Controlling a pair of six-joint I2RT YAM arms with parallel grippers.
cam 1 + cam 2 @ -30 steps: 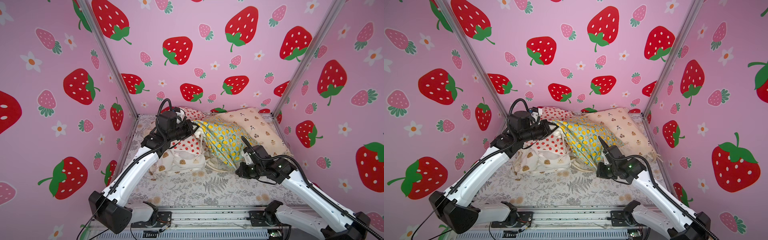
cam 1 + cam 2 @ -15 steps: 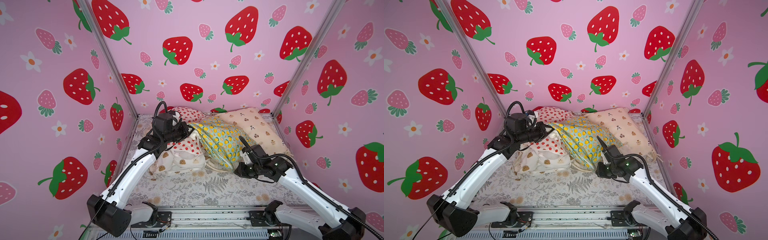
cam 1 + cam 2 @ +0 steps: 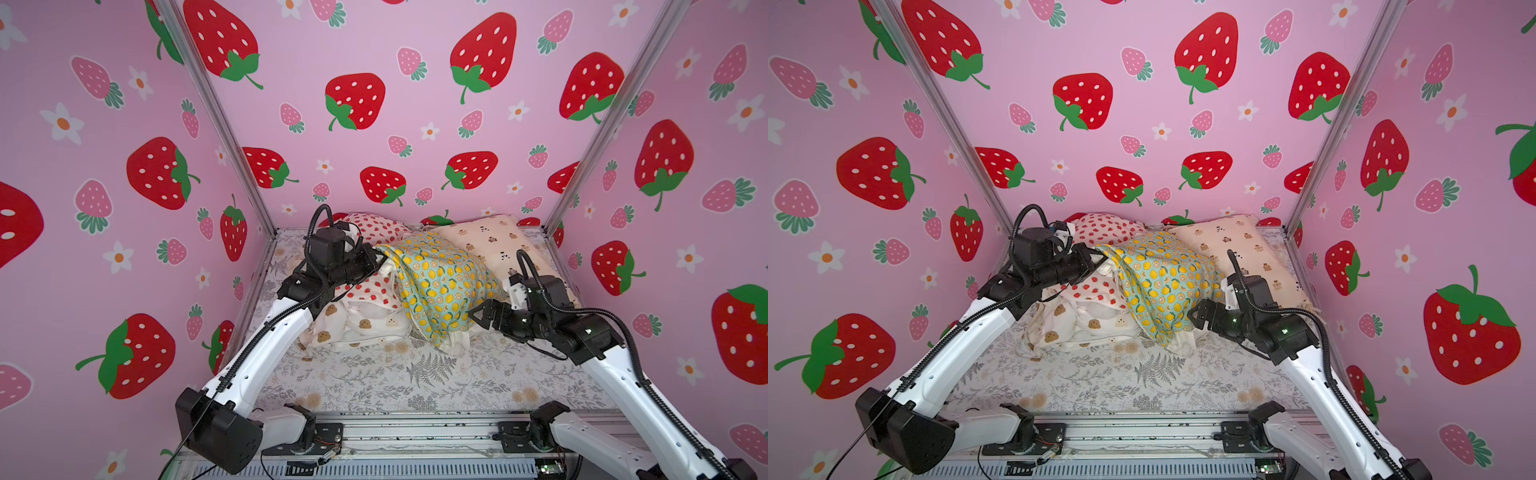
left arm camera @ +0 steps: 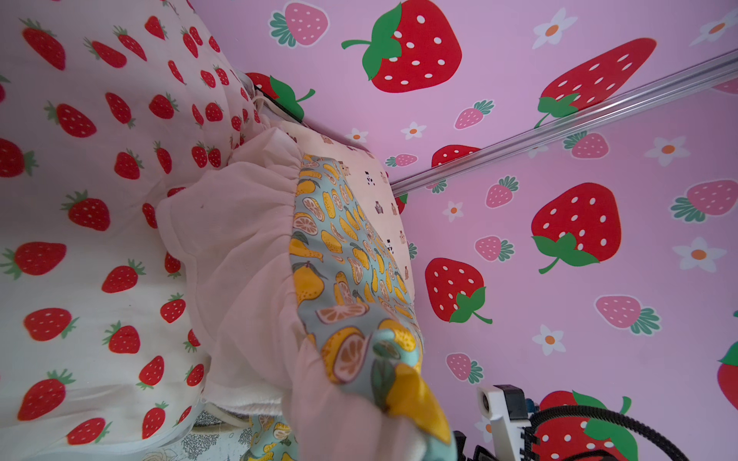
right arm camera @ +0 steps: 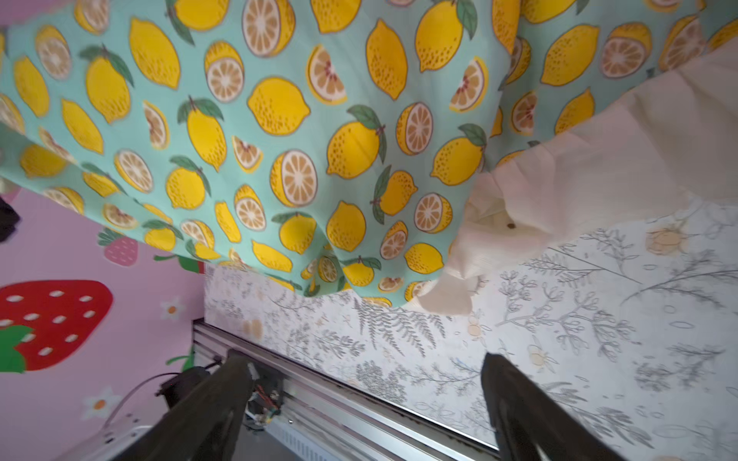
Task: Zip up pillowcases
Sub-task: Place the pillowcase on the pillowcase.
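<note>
While your right gripper (image 3: 478,316) is hovering over the fern-print sheet (image 3: 415,374) nearest you, its jaws are standing wide apart and gripping nothing, just beside the low ruffled hem of the lemon pillowcase (image 3: 436,286). That case is hanging like a tent between your two arms, its bottom edge touching the sheet. Beside it the cookie pillowcase (image 3: 361,324) is lying crumpled, touching the strawberry pillowcase (image 3: 370,291) behind it. Farther back your left gripper (image 3: 380,262) is pinching shut on the lemon case's upper corner by the ruffle and holding it up. Against the back wall the bear pillowcase (image 3: 490,245) is lying flat and plump. No zipper is showing in any view, so I am judging that the zipping is hardly under way. Whether any case is closed, or what is filling each, I cannot tell.
</note>
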